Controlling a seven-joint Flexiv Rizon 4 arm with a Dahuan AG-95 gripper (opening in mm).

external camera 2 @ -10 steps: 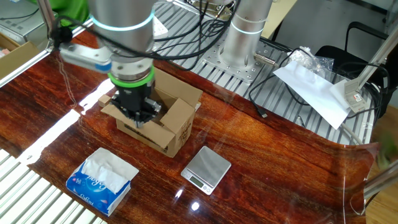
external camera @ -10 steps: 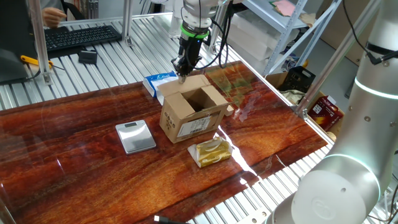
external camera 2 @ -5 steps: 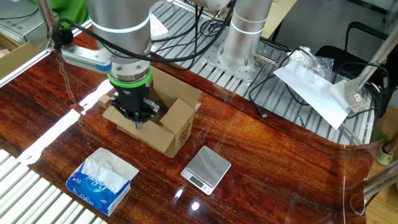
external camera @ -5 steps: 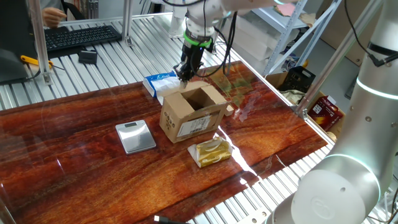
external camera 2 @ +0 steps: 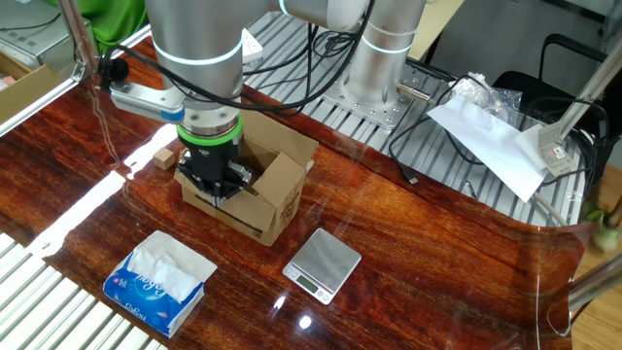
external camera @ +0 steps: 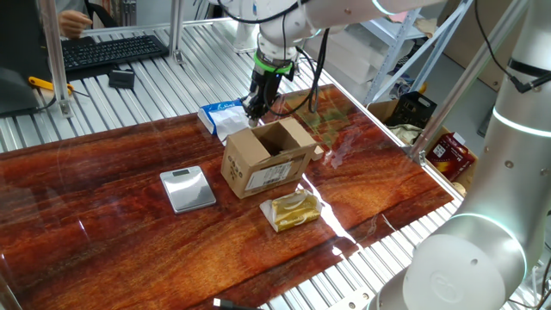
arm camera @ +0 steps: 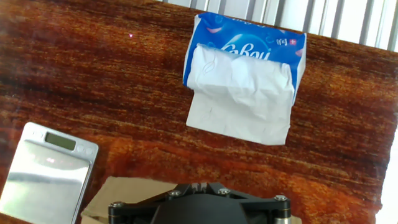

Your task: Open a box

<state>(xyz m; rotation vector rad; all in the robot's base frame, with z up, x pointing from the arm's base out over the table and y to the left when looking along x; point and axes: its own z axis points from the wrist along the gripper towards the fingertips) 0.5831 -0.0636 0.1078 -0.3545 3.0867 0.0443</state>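
The box point(external camera: 263, 164) is a small brown carton with a white label on its side, standing mid-table with its top open and its flaps spread. It also shows in the other fixed view point(external camera 2: 267, 194). My gripper point(external camera: 252, 110) points down at the box's far-left edge, on the flap on the tissue side. In the other fixed view the gripper point(external camera 2: 218, 191) hides that flap. In the hand view the gripper point(arm camera: 199, 186) has its fingertips together, with a strip of brown flap point(arm camera: 124, 193) beside it.
A blue-and-white tissue packet point(external camera: 219, 114) lies just beyond the box and shows in the upper middle of the hand view point(arm camera: 242, 68). A small silver scale point(external camera: 188, 188) sits left of the box. A gold foil pack point(external camera: 293, 209) lies in front of it. A keyboard point(external camera: 112, 50) is at the far back.
My gripper has moved a little lower. The flap under it has gone from standing to folded outward.
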